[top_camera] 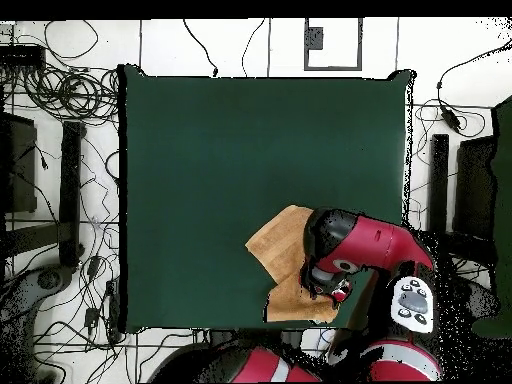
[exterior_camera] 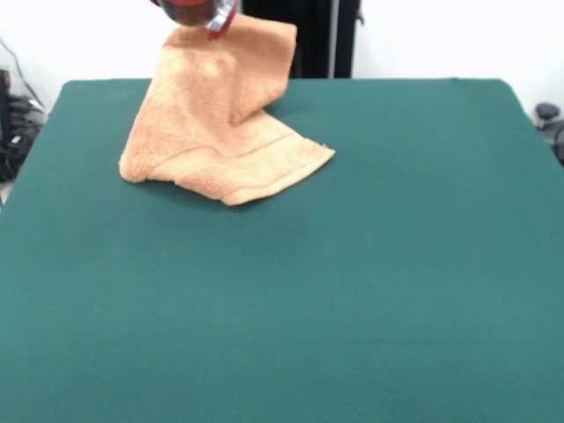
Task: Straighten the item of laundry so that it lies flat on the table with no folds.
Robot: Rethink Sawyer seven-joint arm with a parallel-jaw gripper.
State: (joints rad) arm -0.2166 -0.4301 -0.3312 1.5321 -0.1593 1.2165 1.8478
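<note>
The tan-orange towel (exterior_camera: 220, 115) is held up by one corner at the table's far edge, left of centre, in the front view. Its upper part hangs folded from my gripper (exterior_camera: 201, 12). Its lower part, with a woven band near the hem, rests on the dark green table (exterior_camera: 352, 291). Only the gripper's red and black lower end shows at the picture's top edge, shut on the towel's top corner. In the overhead view the towel (top_camera: 282, 243) lies near the table's (top_camera: 220, 150) bottom right edge, partly hidden under my red arm (top_camera: 360, 245). The fingers are in view there.
Cables (top_camera: 60, 95) and black equipment (top_camera: 70, 180) lie on the floor around the table. My base (top_camera: 410, 300) stands just past the table's bottom right edge in the overhead view. A dark stand (exterior_camera: 313, 40) shows behind the table in the front view.
</note>
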